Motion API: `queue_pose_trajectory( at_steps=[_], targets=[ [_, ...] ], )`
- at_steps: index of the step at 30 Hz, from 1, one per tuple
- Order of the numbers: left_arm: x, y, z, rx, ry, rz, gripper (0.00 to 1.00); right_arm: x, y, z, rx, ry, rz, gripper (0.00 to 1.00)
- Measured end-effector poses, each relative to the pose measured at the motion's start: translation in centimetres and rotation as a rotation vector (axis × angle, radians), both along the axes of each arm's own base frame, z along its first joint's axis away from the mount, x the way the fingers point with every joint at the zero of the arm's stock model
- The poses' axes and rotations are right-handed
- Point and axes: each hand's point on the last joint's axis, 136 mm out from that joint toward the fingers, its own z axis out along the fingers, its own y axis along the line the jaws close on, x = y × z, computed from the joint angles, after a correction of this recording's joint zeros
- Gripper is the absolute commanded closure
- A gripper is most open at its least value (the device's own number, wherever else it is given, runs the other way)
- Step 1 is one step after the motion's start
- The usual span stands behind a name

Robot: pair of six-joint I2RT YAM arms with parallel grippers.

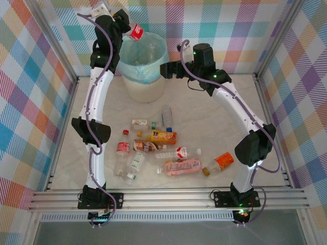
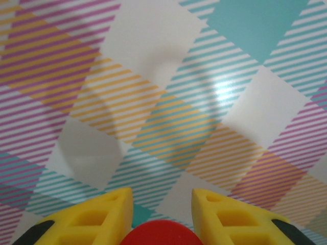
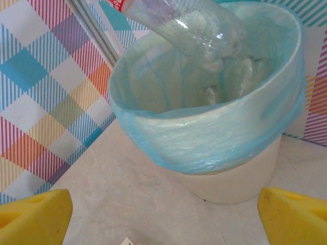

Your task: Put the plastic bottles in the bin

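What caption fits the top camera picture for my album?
Left end effector holds a red-labelled bottle over the bin.

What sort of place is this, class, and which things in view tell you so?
Probably a robot test cell, not a home: a left arm and right arm bolted to an aluminium rail, checked backdrop walls, and plastic bottles strewn before a lined bin on the table.

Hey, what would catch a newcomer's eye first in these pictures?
The left gripper holds a clear bottle, tilted, over the bag-lined bin at the far end of the table. Many loose bottles lie scattered mid-table, and the right gripper gapes open beside the bin.
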Motion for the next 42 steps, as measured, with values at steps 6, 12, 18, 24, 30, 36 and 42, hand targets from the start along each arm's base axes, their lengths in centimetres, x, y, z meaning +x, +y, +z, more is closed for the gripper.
queue_pose_trajectory(
  at_steps=[6,12,18,24,30,36,42],
  targets=[
    [0.1,-0.3,-1.1,0.075,0.045,-0.006,1.0,-0.4,0.1,-0.6,0.008,0.045,0.008,0.09],
    [1.3,-1.6,-5.1,0.157,0.156,-0.067,1.0,-1.1,0.7,-1.0,0.018,0.085,0.023,0.11],
    [3.4,-2.6,-11.7,0.246,0.306,-0.109,1.0,-1.8,1.5,-0.9,0.019,0.101,0.043,0.12],
    [4.7,-3.5,-18.3,0.315,0.447,-0.154,1.0,-1.8,2.5,-0.9,0.027,0.112,0.054,0.15],
    [5.6,-4.3,-21.2,0.356,0.483,-0.2,0.98,-1.5,3.2,-2.9,0.003,0.156,0.06,0.15],
    [5.5,-4.8,-21.1,0.37,0.471,-0.23,0.54,-1.2,3.4,-3.2,-0.003,0.172,0.059,0.15],
    [5.4,-5.3,-20.8,0.349,0.464,-0.259,0.19,-1.3,3.6,-2.2,0.006,0.155,0.063,0.15]
  ],
)
